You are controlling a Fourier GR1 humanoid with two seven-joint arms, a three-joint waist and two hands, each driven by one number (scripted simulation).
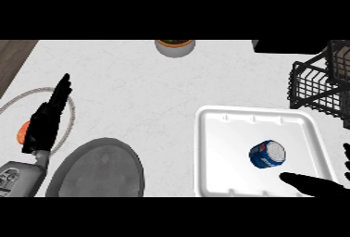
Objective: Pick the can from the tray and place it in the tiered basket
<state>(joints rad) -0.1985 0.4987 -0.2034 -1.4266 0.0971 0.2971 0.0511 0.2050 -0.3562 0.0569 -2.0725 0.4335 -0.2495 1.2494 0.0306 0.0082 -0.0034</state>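
A white counter point(130, 88) fills the view, and at its lower right a white tray point(226, 157) is set, with its far right corner near a black wire basket point(311, 88) that stands at the upper right and is cut off by the edge. A dark grey plate point(96, 171) lies at the lower left, well apart from the tray. The left hand point(44, 122) is seen at the left edge, open, fingers straight and pointing up, at rest and holding nothing. The right hand point(318, 187) is seen at the lower right, over the tray's near corner; it is spread wide and holds nothing, one digit pointing toward the can while others show only as tips at the right edge. The can point(268, 155), blue with a pale top, stands in the right half of the tray, near the right hand but not touched by it; the grasp is judged not yet made. Trouble is most likely to be caused by the approach: if the can is struck by the leading digit before the hand is closed round it, it could be tipped and rolled across the smooth tray floor. The tray itself could be pushed along the counter by a low palm. Later, the can could be caught on the basket's wire rim if it is carried too low. A small pot point(174, 47) at the top edge is well out of the way.
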